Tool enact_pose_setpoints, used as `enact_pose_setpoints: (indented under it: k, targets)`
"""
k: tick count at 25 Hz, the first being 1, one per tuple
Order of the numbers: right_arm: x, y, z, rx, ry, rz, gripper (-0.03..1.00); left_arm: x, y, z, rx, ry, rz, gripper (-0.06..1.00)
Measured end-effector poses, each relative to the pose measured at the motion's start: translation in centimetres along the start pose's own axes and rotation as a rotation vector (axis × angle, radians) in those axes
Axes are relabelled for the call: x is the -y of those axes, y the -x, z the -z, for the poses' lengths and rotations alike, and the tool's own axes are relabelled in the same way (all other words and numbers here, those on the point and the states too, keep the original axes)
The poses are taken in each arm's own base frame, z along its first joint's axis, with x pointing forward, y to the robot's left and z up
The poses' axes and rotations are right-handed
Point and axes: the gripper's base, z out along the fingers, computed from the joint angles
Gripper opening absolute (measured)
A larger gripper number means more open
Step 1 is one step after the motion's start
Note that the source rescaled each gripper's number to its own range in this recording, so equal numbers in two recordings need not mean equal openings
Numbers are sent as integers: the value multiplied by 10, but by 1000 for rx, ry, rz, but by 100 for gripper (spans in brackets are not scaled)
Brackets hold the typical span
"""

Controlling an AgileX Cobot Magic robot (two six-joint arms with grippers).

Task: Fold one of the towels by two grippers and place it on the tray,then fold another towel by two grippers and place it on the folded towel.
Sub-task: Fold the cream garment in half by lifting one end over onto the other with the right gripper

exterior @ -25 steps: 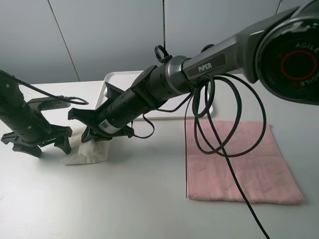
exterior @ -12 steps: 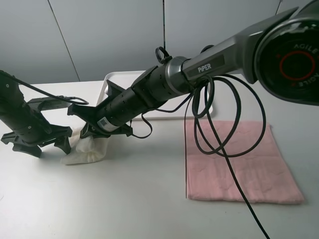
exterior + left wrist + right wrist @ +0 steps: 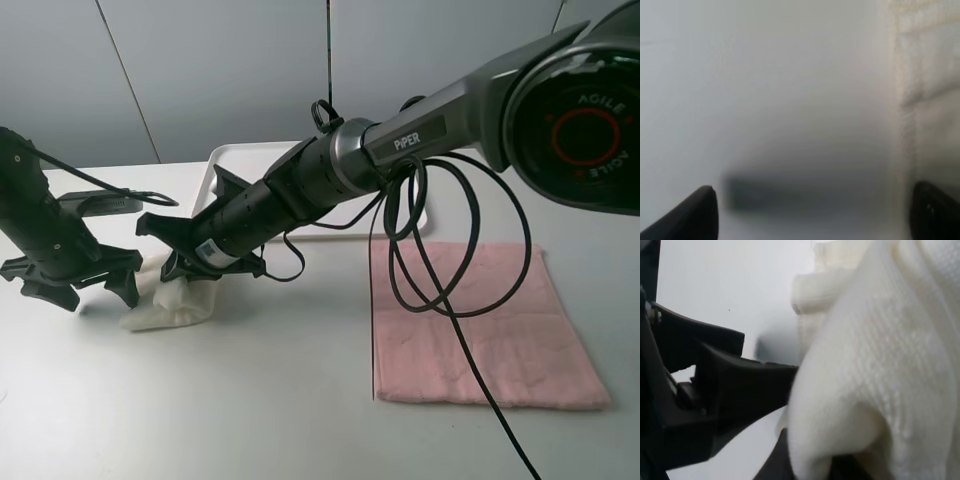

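Note:
A white towel (image 3: 172,303) lies bunched on the table at the left. My right gripper (image 3: 188,268) reaches across the middle and is shut on the towel's upper part. The right wrist view shows the white cloth (image 3: 880,365) bulging out against a dark finger (image 3: 740,385). My left gripper (image 3: 92,284) is open and sits just left of the towel, low over the table. Its fingertips (image 3: 690,215) stand wide apart, with the towel's edge (image 3: 930,90) to one side. A pink towel (image 3: 480,325) lies flat at the right. The white tray (image 3: 225,155) sits at the back, partly hidden by the right arm.
Black cable loops (image 3: 450,280) hang from the right arm over the pink towel's back part. The right arm stretches low across the tray's front. A grey wall closes off the back of the white table (image 3: 250,400).
My left gripper has risen a little beside the white towel. My right gripper keeps its hold on the towel and has barely shifted.

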Motion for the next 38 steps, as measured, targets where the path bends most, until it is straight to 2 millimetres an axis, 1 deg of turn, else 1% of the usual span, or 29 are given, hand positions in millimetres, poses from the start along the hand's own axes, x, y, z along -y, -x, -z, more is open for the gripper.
enact_pose_setpoints:
  k: [8,11,15,16,17,20,21,26,29,30,32,35,38]
  targets:
    - [0,0,0,0,0,2,6,4,27,51,95,-10,-31,100]
    - [0,0,0,0,0,4,6,5,35,62,108,-8,-40,100]
    - [0,0,0,0,0,4,6,6,39,70,111,-6,-52,100]
    - [0,0,0,1,2,1,9,6,40,71,111,-5,-54,100]
    - [-1,0,0,4,6,-2,14,6,40,72,114,-4,-57,100]
    - [-6,-2,-3,10,34,-7,35,6,40,73,114,-4,-61,100]
    - [-10,-5,-5,9,47,-4,40,6,40,74,115,-4,-61,100]
    - [-23,-15,-12,18,100,27,55,6,39,74,107,-3,-68,100]
    - [-24,-14,-12,31,108,41,70,5,39,74,101,-3,-68,100]
    - [-24,-14,-12,33,111,43,74,5,39,74,99,-3,-68,100]
    - [-24,-13,-12,34,111,46,77,6,40,75,101,-3,-68,100]
    - [-24,-13,-11,34,97,68,78,6,42,79,107,-3,-70,100]
    - [-22,-5,-2,50,68,101,78,6,43,80,105,-3,-73,100]
